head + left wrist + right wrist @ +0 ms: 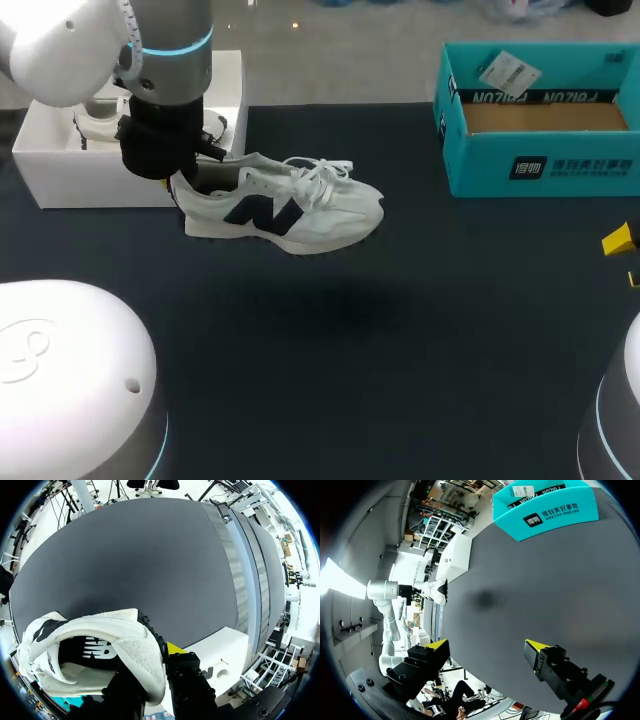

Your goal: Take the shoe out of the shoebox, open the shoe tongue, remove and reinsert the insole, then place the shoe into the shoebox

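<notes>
Heel collar of white lace-up sneaker with dark side logo (pixel 290 205) is clamped by left gripper (pixel 155 672), one finger inside opening, one outside. Sneaker is held clear of dark table (pixel 400 350), shadow cast beneath, just beside open white cardboard shoebox (pixel 60 165). Long axis is laid across table, toe pointed toward right arm's side, laces and tongue facing up. Right gripper (pixel 627 258) is seen well apart from toe, fingers spread, nothing held. Tongue is judged reachable by right arm from toe side. Teal cardboard box (pixel 540 165) is seen beyond right gripper.
</notes>
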You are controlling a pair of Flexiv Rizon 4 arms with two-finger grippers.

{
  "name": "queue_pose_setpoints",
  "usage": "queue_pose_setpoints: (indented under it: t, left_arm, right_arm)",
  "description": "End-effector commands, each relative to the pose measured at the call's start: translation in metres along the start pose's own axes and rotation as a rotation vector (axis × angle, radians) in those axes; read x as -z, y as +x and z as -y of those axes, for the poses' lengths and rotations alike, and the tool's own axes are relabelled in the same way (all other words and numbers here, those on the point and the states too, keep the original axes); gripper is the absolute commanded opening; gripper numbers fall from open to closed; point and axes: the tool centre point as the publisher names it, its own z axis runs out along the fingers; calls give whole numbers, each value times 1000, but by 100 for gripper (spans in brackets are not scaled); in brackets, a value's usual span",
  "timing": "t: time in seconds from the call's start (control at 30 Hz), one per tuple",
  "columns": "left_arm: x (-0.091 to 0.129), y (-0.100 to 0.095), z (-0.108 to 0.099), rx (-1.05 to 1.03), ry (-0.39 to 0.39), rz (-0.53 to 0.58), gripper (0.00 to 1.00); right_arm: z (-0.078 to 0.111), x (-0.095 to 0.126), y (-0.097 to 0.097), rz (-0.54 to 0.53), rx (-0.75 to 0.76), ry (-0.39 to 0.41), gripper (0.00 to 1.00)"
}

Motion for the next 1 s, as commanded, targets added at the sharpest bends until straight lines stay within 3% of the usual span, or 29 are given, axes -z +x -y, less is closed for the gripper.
queue_pose_setpoints:
  t: [0.03,0.43,0.7,0.83,1.0]
  left_arm:
    - [0,3,5,-1,-91,7,0]
    - [0,3,5,-1,-91,7,0]
    - [29,-35,24,42,-61,-61,0]
    - [33,-52,30,83,-50,-90,0]
    - [34,-75,38,85,-56,-49,0]
  right_arm:
    - [2,0,0,2,0,-2,100]
    - [2,0,0,2,0,-2,100]
    - [2,0,0,2,0,-2,100]
    - [2,0,0,2,0,-2,100]
    - [2,0,0,2,0,-2,100]
